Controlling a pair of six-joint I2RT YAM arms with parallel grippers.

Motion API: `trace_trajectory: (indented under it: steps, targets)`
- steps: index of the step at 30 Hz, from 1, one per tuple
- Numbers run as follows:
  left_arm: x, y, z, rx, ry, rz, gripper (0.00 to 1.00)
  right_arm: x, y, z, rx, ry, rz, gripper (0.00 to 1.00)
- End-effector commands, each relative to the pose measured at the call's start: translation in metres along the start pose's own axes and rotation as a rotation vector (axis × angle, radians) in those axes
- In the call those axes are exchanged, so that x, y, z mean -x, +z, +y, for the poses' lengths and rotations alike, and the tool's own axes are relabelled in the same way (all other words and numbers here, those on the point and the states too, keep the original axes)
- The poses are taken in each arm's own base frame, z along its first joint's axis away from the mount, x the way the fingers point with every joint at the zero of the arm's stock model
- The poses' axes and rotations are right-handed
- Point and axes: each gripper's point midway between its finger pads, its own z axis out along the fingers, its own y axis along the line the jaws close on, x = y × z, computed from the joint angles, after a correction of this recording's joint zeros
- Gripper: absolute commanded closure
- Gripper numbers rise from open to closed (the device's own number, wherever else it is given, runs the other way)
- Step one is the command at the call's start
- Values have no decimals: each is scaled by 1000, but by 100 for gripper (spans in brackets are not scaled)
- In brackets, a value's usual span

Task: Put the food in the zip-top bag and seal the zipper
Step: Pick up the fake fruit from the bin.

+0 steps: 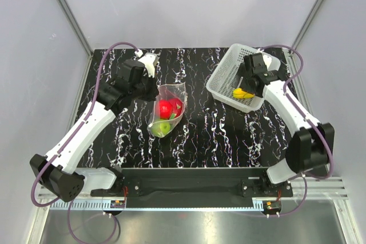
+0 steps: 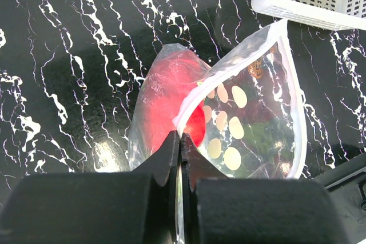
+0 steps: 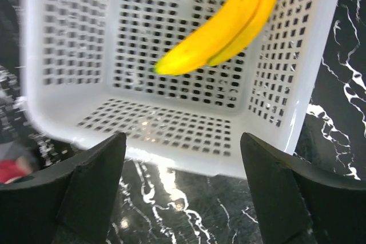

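Only the top view shows the green fruit point(image 1: 164, 128), low in the zip-top bag point(image 1: 174, 90) at frame centre, below two red fruits point(image 1: 166, 107). The left wrist view alone shows the left gripper point(image 2: 180, 139) pinched tight on the bag's zipper point(image 2: 190, 105) edge. The right wrist view shows the right gripper point(image 3: 182, 138) spread wide and empty before the one white basket point(image 3: 68, 44), which holds one banana bunch point(image 3: 229, 27).
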Motion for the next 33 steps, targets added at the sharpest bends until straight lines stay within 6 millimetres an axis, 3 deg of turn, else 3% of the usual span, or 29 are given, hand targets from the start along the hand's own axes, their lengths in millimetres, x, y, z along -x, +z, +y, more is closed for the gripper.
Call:
trace_trajectory:
  steps: [1, 7, 13, 19, 21, 23, 25, 26, 28, 29, 30, 33]
  targets:
    - [22, -4, -9, -43, -4, -72, 100, 8, 18, -11, -50, 7, 8, 10]
    - [22, -4, -8, -42, -5, -72, 100, -5, 76, -31, -221, 66, 69, 0]
    - [21, -2, -9, -45, -5, -68, 100, 3, 130, -28, -233, 142, 54, 0]
    - [20, -1, -9, -46, -5, -63, 100, 20, 159, -25, -241, 178, 16, 0]
    - [19, 0, -10, -49, -4, -59, 100, 22, 162, -22, -231, 174, 12, 4]
    - [19, 0, -9, -48, -5, -58, 100, 23, 163, -20, -218, 160, 14, 20]
    - [19, 0, -9, -48, -5, -58, 100, 29, 161, -20, -217, 151, -11, 31]
    - [19, 0, -9, -49, -5, -57, 100, 32, 159, -21, -223, 149, -21, 32]
    - [19, 0, -9, -49, -5, -57, 100, 40, 153, -24, -236, 143, -49, 29]
    - [19, 0, -9, -49, -5, -56, 100, 44, 151, -23, -229, 141, -57, 15]
    - [19, 0, -10, -52, -5, -55, 100, 47, 145, -22, -225, 140, -58, 10]
    - [19, 0, -11, -56, -5, -54, 100, 61, 131, -14, -188, 148, -72, 0]
